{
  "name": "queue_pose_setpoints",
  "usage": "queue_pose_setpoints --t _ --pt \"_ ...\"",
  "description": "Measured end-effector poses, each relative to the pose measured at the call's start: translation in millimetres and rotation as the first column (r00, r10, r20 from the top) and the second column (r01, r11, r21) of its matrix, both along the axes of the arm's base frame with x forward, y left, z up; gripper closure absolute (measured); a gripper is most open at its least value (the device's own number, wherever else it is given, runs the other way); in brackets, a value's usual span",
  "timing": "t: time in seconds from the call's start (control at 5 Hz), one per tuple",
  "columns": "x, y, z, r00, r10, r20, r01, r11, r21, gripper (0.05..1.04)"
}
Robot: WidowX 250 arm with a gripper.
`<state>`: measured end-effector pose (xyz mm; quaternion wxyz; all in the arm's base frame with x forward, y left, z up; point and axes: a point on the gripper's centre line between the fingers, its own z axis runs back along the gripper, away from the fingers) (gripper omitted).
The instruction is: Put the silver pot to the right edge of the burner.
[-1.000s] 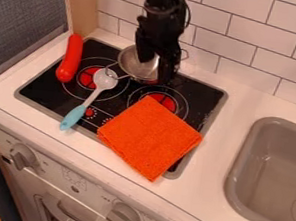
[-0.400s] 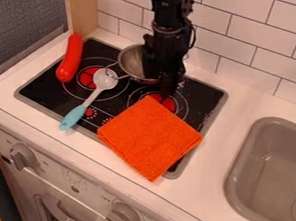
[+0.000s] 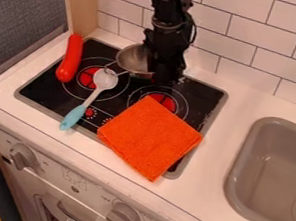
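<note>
The silver pot [image 3: 132,59] sits at the back of the stove [image 3: 203,93], by the gripper [image 3: 168,77] (I can't tell how its jaws are). The pot looks light, hard, maybe slippery; grab its rim [image 3: 118,54].

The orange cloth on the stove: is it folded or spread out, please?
Folded, it seems: the orange cloth lies flat as a compact, neat-edged square, overlapping the front of the black stovetop.

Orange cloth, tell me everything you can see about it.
The orange cloth looks like soft, fuzzy fabric, folded into a rough square. It lies flat, corner toward the wall, on the black cooktop. Its top corner partly covers a red burner mark; its lower corner extends past the frame over the white counter.
</note>
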<state>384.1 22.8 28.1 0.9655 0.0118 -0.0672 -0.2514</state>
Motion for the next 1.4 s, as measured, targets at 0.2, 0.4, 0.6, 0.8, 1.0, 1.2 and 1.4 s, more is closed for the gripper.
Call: queue_pose_setpoints --t 0.2,0.4,0.6,0.8,1.0,1.2,1.4 --pt "2 -4 18.3 0.999 -0.017 0.04 0.019 0.999 -0.032 0.994" --pt "-1 -14 63.9 0.994 -0.022 0.111 0.033 0.994 -0.105 1.009" --pt "-31 -16 98.9 0.994 -0.008 0.111 0.023 0.991 -0.135 1.009" --pt "-66 -16 105.3 0.999 0.019 0.03 -0.014 0.989 -0.15 1.009" --pt "-97 -17 82.0 0.997 0.029 -0.074 -0.04 0.988 -0.15 1.01" --pt "-119 -41 47.7 0.992 -0.019 -0.126 0.001 0.991 -0.137 1.01" --pt "-129 -55 29.4 0.988 -0.056 -0.146 0.04 0.993 -0.111 1.009"
